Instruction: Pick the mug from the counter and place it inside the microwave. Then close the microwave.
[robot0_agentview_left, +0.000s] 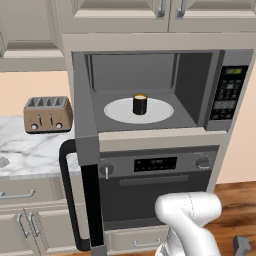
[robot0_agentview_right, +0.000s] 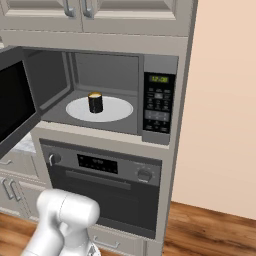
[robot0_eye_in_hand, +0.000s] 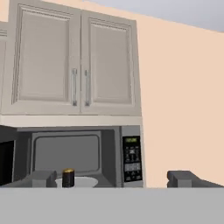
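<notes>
Kitchen wall unit, items listed by size as I see them from the remote station.

1. Upper cabinets (robot0_eye_in_hand: 72, 59): two beige doors, shut, above the microwave.
2. Oven (robot0_agentview_left: 155, 185): knobbed, below the microwave, shut.
3. Microwave (robot0_agentview_left: 150, 92): cavity open, panel lit on its right.
4. Microwave door (robot0_agentview_left: 87, 165): swung fully out to the left, black handle facing left.
5. Surface (robot0_agentview_left: 27, 150): white marble, left of the oven, carrying a toaster (robot0_agentview_left: 47, 114).
6. Turntable (robot0_agentview_left: 117, 111): round, white.
7. Gripper (robot0_eye_in_hand: 113, 179): jaws wide apart, holding nothing, pulled back from the cavity.
8. Mug (robot0_agentview_left: 139, 104): standing upright near the turntable's centre, long axis vertical, tan mouth up (no handle direction that I can make out).

Risk, my judgement: placing looks done; closing remains. A fast shove on the door could jolt the cabinet and tip the mug, or the arm could snag the handle. A push near the hinge may leave it unlatched.
</notes>
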